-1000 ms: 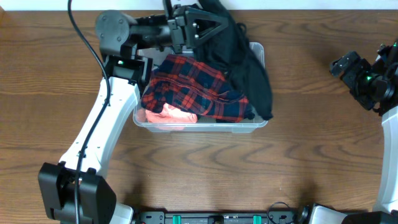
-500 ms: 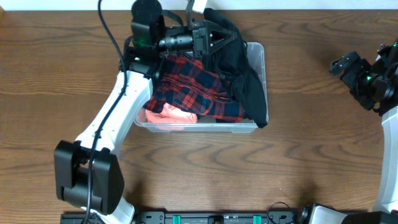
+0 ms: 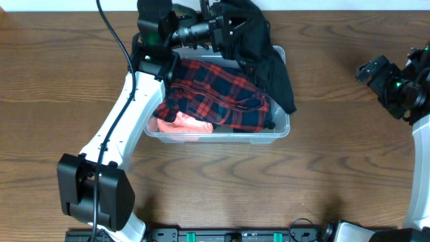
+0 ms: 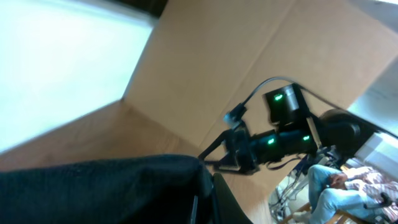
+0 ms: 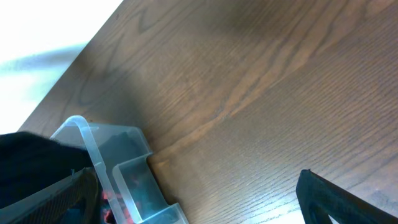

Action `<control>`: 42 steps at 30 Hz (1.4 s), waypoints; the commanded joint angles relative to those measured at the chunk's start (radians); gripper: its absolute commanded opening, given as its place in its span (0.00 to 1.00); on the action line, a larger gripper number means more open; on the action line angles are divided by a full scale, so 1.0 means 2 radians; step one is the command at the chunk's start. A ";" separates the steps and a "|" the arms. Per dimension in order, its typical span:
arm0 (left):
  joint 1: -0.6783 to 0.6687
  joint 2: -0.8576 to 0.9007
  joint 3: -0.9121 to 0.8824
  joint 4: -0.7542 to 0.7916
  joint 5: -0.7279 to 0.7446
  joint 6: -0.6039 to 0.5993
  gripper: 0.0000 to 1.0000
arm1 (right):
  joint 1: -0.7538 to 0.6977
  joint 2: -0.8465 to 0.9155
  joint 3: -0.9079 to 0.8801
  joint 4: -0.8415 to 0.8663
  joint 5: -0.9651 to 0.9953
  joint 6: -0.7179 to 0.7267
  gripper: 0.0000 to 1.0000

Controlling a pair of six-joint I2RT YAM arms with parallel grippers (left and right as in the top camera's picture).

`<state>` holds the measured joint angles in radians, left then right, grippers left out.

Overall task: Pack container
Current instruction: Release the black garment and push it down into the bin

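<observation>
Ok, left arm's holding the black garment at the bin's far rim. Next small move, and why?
Probably open the left tool now and let the garment drop into the bin. The black garment drapes over the far right corner and past the right rim, but releasing here would likely let it fall into the bin.

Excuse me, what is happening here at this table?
The left hand holds a black garment above the far right corner of the container, and the cloth hangs partly over the right rim. A red plaid garment and something pink already lie inside. The right hand rests open, off to the right, holding nothing.
</observation>
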<state>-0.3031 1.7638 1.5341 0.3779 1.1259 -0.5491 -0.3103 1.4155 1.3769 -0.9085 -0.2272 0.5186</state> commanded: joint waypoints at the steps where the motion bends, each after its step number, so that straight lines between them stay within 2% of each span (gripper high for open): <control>1: -0.001 -0.010 0.016 -0.066 -0.006 0.091 0.05 | -0.005 0.002 0.001 -0.001 0.003 0.000 0.99; 3: -0.001 -0.009 0.016 -0.145 -0.011 0.148 0.06 | -0.005 0.002 0.001 -0.001 0.003 0.000 0.99; 5: -0.001 -0.009 0.016 -0.203 -0.014 0.180 0.06 | -0.005 0.002 0.001 -0.001 0.003 0.000 0.99; 13: 0.000 -0.026 0.016 -0.327 -0.016 0.181 0.07 | -0.005 0.002 0.001 -0.001 0.003 0.000 0.99; 15: 0.003 -0.034 0.016 -0.375 -0.038 0.182 0.07 | -0.005 0.002 0.001 -0.001 0.003 0.000 0.99; 17: 0.008 -0.045 0.016 -0.442 -0.085 0.196 0.08 | -0.005 0.002 0.001 -0.001 0.003 0.000 0.99; 23: 0.025 -0.076 0.016 -0.657 -0.290 0.231 0.10 | -0.005 0.002 0.001 -0.001 0.003 0.000 0.99; 25: 0.026 -0.082 0.016 -0.713 -0.366 0.233 0.16 | -0.005 0.002 0.001 -0.001 0.003 0.000 0.99; 26: 0.026 -0.083 0.016 -0.732 -0.399 0.233 0.29 | -0.005 0.002 0.001 -0.001 0.003 0.000 0.99; 27: 0.026 -0.083 0.016 -0.745 -0.422 0.233 0.44 | -0.005 0.002 0.001 -0.001 0.003 0.000 0.99; 28: 0.026 -0.082 0.016 -0.753 -0.438 0.233 0.65 | -0.005 0.002 0.001 -0.001 0.003 0.000 0.99; 29: 0.026 -0.082 0.016 -0.759 -0.451 0.233 0.78 | -0.005 0.002 0.001 -0.001 0.003 0.000 0.99; 31: 0.026 -0.085 0.017 -0.764 -0.472 0.233 0.89 | -0.005 0.002 0.001 -0.001 0.003 0.000 0.99; 39: 0.024 -0.126 0.071 -0.736 -0.481 0.231 0.90 | -0.005 0.002 0.001 -0.001 0.003 0.000 0.99; 41: 0.020 -0.134 0.078 -0.715 -0.477 0.231 0.84 | -0.005 0.002 0.001 -0.001 0.003 0.000 0.99; 42: 0.015 -0.137 0.078 -0.698 -0.471 0.231 0.78 | -0.005 0.002 0.001 -0.001 0.003 0.000 0.99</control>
<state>-0.2592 1.5318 1.6558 -1.0332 0.1947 -0.0956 -0.3103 1.4166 1.3769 -0.9085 -0.2272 0.5186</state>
